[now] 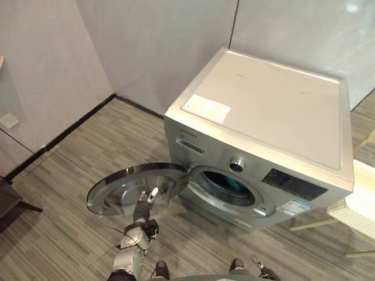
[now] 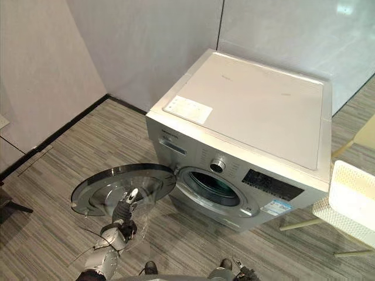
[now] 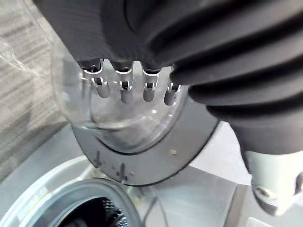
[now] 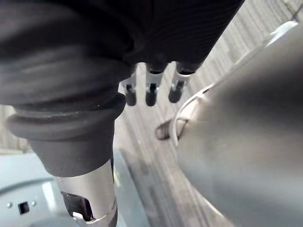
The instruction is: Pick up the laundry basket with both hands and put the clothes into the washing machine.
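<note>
The left hand [image 1: 143,209] was up at the washing machine's round door [image 1: 117,178]. Its fingers [image 3: 124,90] were straight and a little apart, holding nothing, with the tips at the door's clear glass. The door was swung wide open and stood upright, level with the machine's round hole.

Just past the door was the round hole [image 1: 228,186] in the front of the washing machine [image 1: 263,111]. It was dark inside, and I could not tell if any clothes were in there. The machine stood on the striped grey floor, near the corner where the walls [image 1: 152,47] meet.

The right hand [image 4: 151,92] hung low – fingers straight, holding nothing.

A white thing with small holes [image 1: 363,208] sat on thin wooden legs by the machine's front right corner – I could not tell if it was the basket.
</note>
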`<state>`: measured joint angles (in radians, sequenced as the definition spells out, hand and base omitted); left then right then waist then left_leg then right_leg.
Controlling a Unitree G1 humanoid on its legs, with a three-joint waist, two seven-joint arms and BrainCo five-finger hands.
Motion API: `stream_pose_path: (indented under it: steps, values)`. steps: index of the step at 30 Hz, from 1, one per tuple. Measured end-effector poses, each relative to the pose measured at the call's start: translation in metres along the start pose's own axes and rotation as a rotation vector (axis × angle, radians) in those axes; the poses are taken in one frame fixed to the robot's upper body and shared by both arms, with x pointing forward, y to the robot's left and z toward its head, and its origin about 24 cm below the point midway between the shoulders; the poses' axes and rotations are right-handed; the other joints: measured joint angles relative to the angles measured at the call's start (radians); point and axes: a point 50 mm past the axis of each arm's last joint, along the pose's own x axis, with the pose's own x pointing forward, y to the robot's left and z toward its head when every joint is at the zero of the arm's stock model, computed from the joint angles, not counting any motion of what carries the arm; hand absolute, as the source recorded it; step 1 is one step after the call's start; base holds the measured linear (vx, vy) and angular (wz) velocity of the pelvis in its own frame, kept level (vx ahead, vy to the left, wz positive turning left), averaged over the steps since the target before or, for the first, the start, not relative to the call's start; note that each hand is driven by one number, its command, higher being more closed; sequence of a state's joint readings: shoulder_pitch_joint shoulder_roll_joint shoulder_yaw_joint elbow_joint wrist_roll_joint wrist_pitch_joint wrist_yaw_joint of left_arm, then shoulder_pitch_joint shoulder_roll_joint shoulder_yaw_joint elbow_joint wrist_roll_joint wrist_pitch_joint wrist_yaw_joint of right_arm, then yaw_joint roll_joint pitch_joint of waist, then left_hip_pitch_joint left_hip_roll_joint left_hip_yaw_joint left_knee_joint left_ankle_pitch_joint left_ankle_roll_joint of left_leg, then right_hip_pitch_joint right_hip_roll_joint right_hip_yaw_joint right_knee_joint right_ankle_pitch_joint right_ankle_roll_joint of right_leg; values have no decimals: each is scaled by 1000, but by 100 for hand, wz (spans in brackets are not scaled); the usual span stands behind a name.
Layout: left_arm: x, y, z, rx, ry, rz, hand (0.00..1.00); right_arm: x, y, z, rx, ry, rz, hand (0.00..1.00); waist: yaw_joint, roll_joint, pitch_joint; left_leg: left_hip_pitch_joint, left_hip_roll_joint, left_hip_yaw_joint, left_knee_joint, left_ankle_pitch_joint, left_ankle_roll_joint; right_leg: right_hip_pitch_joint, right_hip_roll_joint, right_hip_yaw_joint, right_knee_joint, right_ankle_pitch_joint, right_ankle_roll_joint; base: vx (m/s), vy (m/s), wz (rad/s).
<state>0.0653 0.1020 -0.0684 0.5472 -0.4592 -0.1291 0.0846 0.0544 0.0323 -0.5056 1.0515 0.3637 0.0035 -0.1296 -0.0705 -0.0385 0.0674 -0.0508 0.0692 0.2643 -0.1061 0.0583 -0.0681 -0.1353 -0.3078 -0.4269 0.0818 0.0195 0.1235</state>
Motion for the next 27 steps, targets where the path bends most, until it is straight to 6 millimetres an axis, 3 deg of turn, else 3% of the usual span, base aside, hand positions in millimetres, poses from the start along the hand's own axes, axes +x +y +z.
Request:
stream_pose_path:
  steps: [1,4,5,6,7,8,11,12,13,14,15,16,20,21,23,25,27]
  values:
    - [-2,3,-3,2,9,8,0,0,3,3,-18,-12,12,0,-3,2,1,-5,-3,13,0,2,-1,-3,5,15,-14,20,2,-71,36,-23]
    - [-1,13,2,9,-10,35,0,-2,11,-5,-11,0,33,0,7,-35,22,2,5,38,-1,-3,-6,14,17,21,-43,79,-11,-34,11,-17]
    - [-3,17,2,12,-11,46,0,-3,13,-5,-20,-5,40,0,4,-36,22,-4,30,35,-1,-12,4,1,32,17,-19,115,-14,-47,-22,-16]
    - [-4,15,2,0,-18,45,0,-2,13,-2,-31,-13,44,0,4,-26,22,-7,53,34,-1,-12,4,-23,49,26,9,144,-29,-26,-36,-23]
    - [-8,12,2,-20,-34,40,0,-1,9,6,-40,-40,37,0,27,14,28,-15,131,36,0,-10,3,-77,115,92,108,202,-39,42,-40,-12]
    - [-7,10,5,-19,-46,30,0,-2,8,6,-41,-42,35,0,30,29,36,-16,160,29,4,-1,1,-122,130,149,286,130,-59,78,-57,11]
    - [-11,11,0,-24,-33,36,0,-6,-2,-13,-32,1,17,0,30,-21,4,-29,155,-46,8,32,-25,-167,146,248,482,84,-45,141,-94,72]
    - [-11,7,-2,-39,-28,32,0,-6,0,-12,-31,-1,22,0,30,-22,3,-32,153,-55,8,32,-25,-162,146,250,481,73,-31,108,-94,57]
    - [-13,5,-6,-49,-16,32,0,-6,4,-13,-29,0,32,0,31,-34,-5,-45,137,-76,9,39,-24,-138,143,270,454,3,17,98,-72,48]
    - [-13,4,-7,-52,-11,35,0,-6,7,-14,-25,4,37,0,31,-42,-7,-49,129,-86,9,44,-24,-119,146,273,408,-40,9,133,-132,55]
    - [-13,4,-9,-57,0,40,0,-6,9,-15,-27,6,43,0,42,-53,-14,-54,108,-97,9,46,-25,-44,151,264,277,-93,-39,113,-151,34]
    - [-13,3,-9,-63,1,43,0,-6,14,-10,-25,-7,55,0,60,-63,-21,-56,101,-97,9,48,-29,23,158,278,161,-104,-33,92,-156,18]
    - [-14,-3,-8,-109,-6,44,0,-5,25,-2,-30,-36,81,0,87,-28,-11,-82,106,-98,48,57,-44,90,172,293,32,-135,-41,-20,-125,9]
    - [-14,-8,-2,-136,-36,29,0,-5,29,1,-50,-51,97,0,87,-18,21,-121,121,-99,165,33,-23,125,179,286,32,-137,-41,-100,-129,40]
    - [-17,-16,9,-159,-88,-3,0,-6,30,4,-68,-73,109,0,87,-4,38,-182,153,-100,328,-12,-16,166,200,256,41,-158,-51,-140,-127,49]
    - [-19,-21,12,-174,-108,-27,0,-7,28,9,-86,-98,112,0,87,12,43,-204,177,-108,397,-38,-19,172,208,232,81,-211,-44,-228,-108,44]
    - [-21,-21,11,-178,-103,-26,0,-7,26,10,-91,-104,111,0,88,15,45,-188,194,-83,381,-80,12,153,200,219,139,-249,-54,-168,-32,22]
